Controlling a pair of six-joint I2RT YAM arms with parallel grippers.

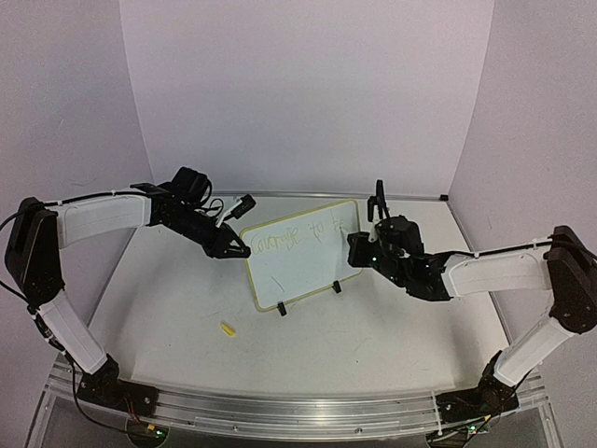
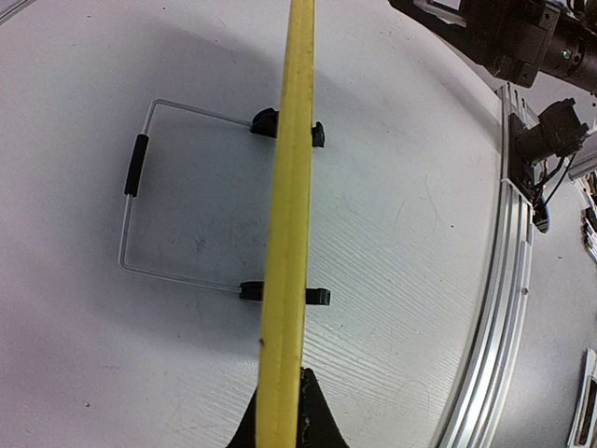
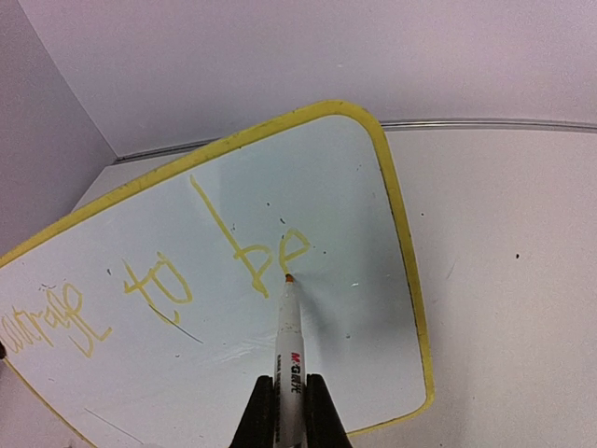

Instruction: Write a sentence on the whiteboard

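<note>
Yellow-framed whiteboard [image 1: 308, 266] stands propped, left gripper [image 1: 238, 248] clamped on its left edge; right gripper [image 3: 289, 411] pinches a marker [image 3: 289, 350], tip at the sentence [image 3: 224, 229] near its right edge. Press harder and it may tip back.

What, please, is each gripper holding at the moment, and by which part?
The left gripper clamps the whiteboard by the side edge of its yellow frame; the right gripper grips a marker by its barrel.
</note>
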